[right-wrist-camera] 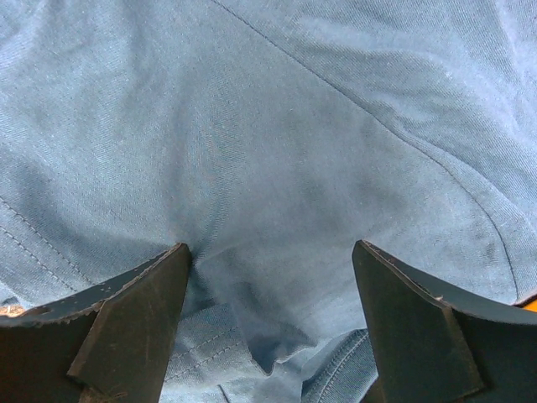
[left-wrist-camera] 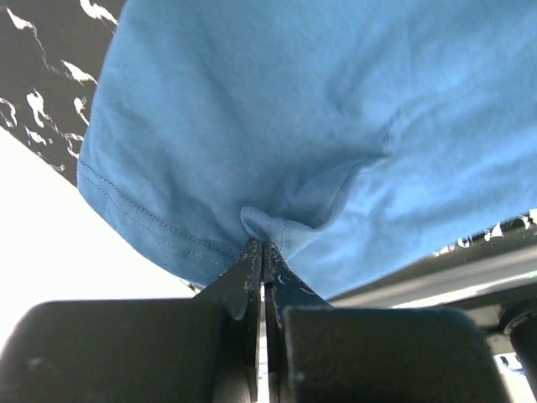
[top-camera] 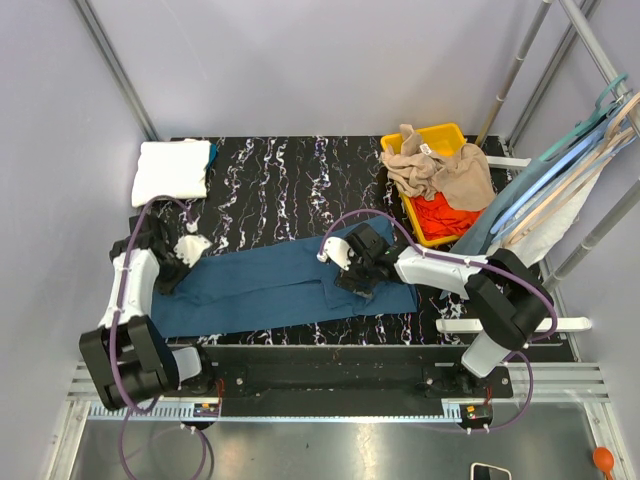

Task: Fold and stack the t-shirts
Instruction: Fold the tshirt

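A large dark teal-blue t-shirt [top-camera: 270,285] lies folded into a long strip across the near part of the black marble table [top-camera: 290,180]. My left gripper [top-camera: 172,268] is shut on its left hem; in the left wrist view the pads [left-wrist-camera: 252,260] pinch a fold of blue cloth [left-wrist-camera: 336,109]. My right gripper [top-camera: 357,277] is open, its fingertips [right-wrist-camera: 159,277] pressed down on the shirt's right part [right-wrist-camera: 277,151]. A folded white t-shirt [top-camera: 172,171] lies at the far left corner. Tan [top-camera: 440,170] and red-orange [top-camera: 445,213] tees fill a yellow bin [top-camera: 449,132].
Pale blue and beige hangers [top-camera: 570,170] hang from a rack at the right. Metal frame poles [top-camera: 520,70] stand at the back right. The table's front edge [top-camera: 330,340] runs just below the blue shirt.
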Controlling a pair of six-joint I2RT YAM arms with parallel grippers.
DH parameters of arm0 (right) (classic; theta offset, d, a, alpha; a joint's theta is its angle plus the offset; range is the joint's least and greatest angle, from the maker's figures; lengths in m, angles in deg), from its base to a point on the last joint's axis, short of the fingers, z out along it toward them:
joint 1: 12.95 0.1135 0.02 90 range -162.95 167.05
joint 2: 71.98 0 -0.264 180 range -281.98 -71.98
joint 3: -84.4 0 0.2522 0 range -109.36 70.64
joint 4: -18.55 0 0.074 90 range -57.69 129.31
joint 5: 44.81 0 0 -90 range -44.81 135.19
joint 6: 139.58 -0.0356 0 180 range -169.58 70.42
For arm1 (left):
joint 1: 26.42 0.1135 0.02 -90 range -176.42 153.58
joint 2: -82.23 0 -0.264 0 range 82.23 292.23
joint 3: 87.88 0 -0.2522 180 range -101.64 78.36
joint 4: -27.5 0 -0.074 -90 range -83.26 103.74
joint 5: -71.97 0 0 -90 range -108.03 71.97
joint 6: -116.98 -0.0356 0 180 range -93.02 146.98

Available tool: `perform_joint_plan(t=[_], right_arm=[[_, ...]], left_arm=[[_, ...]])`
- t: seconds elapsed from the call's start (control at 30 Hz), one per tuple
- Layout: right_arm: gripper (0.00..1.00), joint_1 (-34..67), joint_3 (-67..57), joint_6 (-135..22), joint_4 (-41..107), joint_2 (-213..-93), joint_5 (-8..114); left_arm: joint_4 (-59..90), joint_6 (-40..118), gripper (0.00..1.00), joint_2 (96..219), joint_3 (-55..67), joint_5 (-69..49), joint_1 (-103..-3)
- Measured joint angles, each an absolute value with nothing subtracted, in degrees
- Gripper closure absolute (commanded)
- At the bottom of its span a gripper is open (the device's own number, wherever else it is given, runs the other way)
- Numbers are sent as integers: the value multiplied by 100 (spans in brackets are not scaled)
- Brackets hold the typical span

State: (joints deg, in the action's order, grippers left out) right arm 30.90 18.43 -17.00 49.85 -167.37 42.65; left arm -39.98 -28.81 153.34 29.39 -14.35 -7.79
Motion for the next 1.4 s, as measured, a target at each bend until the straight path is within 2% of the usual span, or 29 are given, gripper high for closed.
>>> perform_joint_plan(t=[0.07,0.17,0.2,0.3,0.5,0.67,0.93,0.97,1.07,1.4], right_arm=[[12,3090,1828,-1700,5002,-16746,4265],[12,3090,1815,-1700,5020,-16757,4265],[12,3090,1811,-1700,5024,-16757,4262],[13,3090,1787,-1700,5053,-16768,4262],[13,3090,1749,-1696,5099,-16785,4258],[13,3092,1682,-1694,5175,-16818,4232],[0,3097,1588,-1683,5249,-16792,4061],[0,3099,1583,-1685,5252,-16779,4022],[1,3097,1579,-1691,5271,-16752,3961],[0,3092,1288,-1799,6117,-16486,3812]], left_arm=[[-4057,-2960,98,15138,3061,-1505,-768],[-4120,-3091,90,14919,3221,-1590,-729],[-4137,-3141,82,14860,3267,-1623,-718],[-4157,-3288,69,14707,3374,-1756,-641],[-3982,-3478,58,14565,3428,-2001,-460],[-3670,-3412,41,14569,3380,-2027,-405],[-3574,-3065,16,14891,2731,-1537,-403],[-3567,-3019,9,14934,2722,-1456,-403],[-3602,-2944,1,15026,2722,-1240,-432],[-3593,-2752,1,15229,2738,-755,-727]])
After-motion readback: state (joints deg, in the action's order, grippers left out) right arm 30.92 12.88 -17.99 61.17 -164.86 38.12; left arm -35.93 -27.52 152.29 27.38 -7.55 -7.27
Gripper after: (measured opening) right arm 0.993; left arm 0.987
